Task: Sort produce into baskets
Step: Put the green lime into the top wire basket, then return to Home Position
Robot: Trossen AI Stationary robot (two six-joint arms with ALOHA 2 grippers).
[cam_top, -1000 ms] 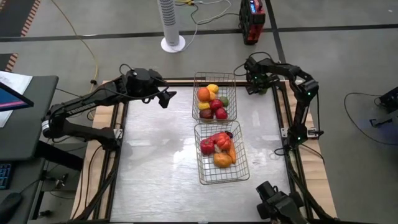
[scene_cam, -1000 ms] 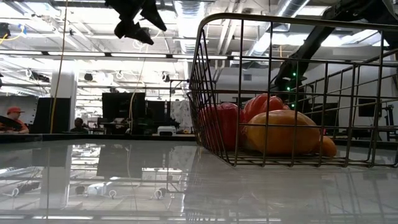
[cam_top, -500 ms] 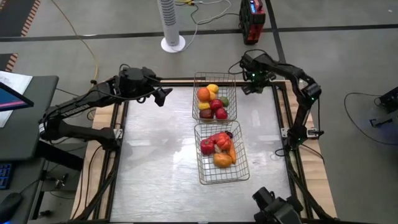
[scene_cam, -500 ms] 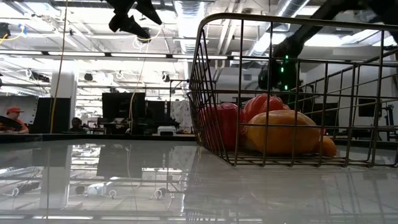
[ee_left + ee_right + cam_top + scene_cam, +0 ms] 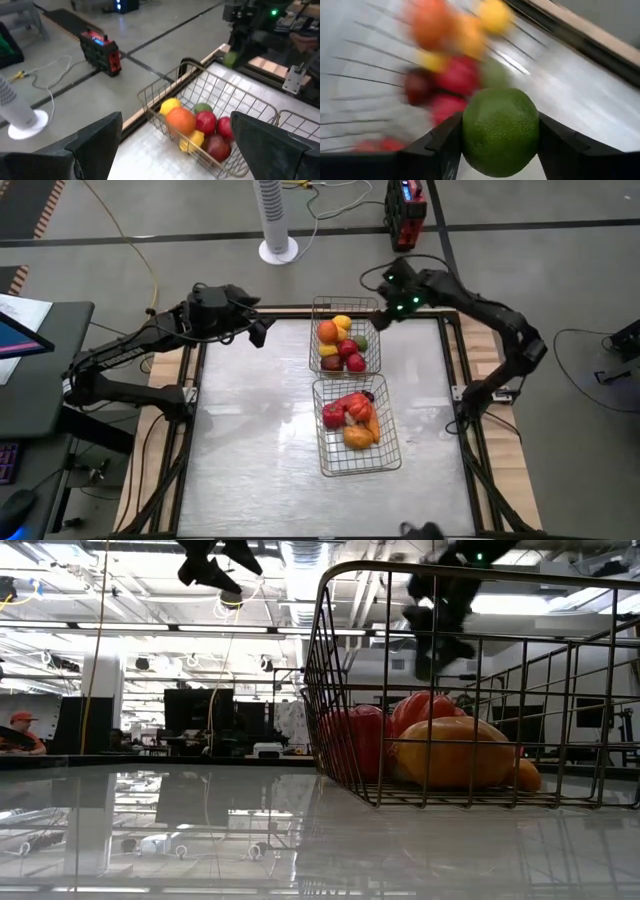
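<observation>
High view, right pincer [image 5: 385,305]: it hung at the far right corner of the far basket [image 5: 346,336], just outside the rim; its load was too small to make out here.
High view, left pincer [image 5: 258,332]: raised over the far left part of the tabletop [image 5: 250,440], well apart from both baskets.
High view, baskets: the far basket held an orange, yellow, red and green fruits; the near basket [image 5: 356,426] touched it end to end and held red pieces and an orange one.
Low view, near basket [image 5: 470,690]: it stood on the right of the tabletop [image 5: 200,840], with red produce and a large orange-yellow piece behind its wire side.
Low view, pincers: the left pincer [image 5: 212,562] hung high on the left; the right pincer [image 5: 440,615] was a dark shape above the basket.
Left wrist view, left pincer: its two fingers [image 5: 95,140] stood wide apart with nothing between them; the far basket [image 5: 200,130] lay beyond, and the other arm carried a green fruit [image 5: 229,59] at its far corner.
Right wrist view, right pincer [image 5: 500,137]: clamped on a lime [image 5: 500,131], both fingers [image 5: 445,145] pressed to its sides, above the blurred produce of the far basket [image 5: 365,75].
</observation>
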